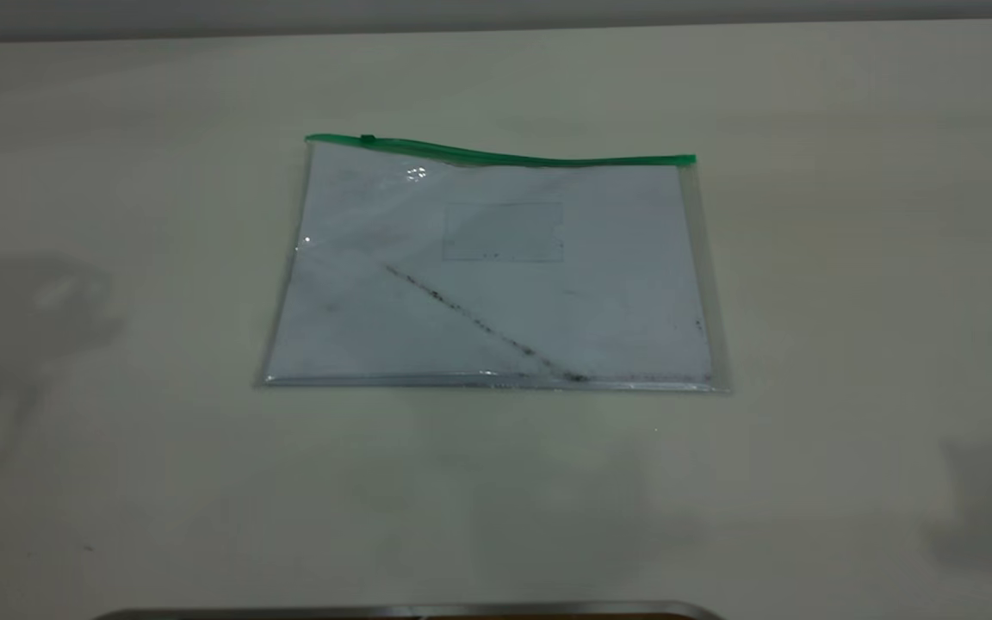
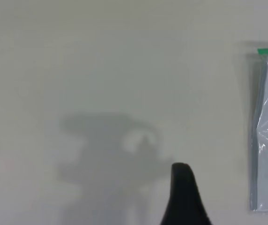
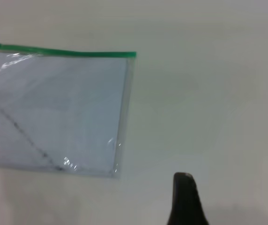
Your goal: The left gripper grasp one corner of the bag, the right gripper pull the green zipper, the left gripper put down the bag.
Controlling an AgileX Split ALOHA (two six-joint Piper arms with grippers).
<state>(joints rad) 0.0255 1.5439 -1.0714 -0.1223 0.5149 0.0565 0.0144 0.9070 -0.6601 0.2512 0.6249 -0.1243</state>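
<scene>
On the table (image 1: 849, 258) the bag (image 1: 496, 275) lies flat, untouched; both grippers are open.

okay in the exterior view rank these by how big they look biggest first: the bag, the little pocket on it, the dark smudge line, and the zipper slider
1. bag
2. dark smudge line: longest after the bag, though thin
3. pocket: shorter than the smudge line but wider, so these two are arguable
4. zipper slider
</scene>
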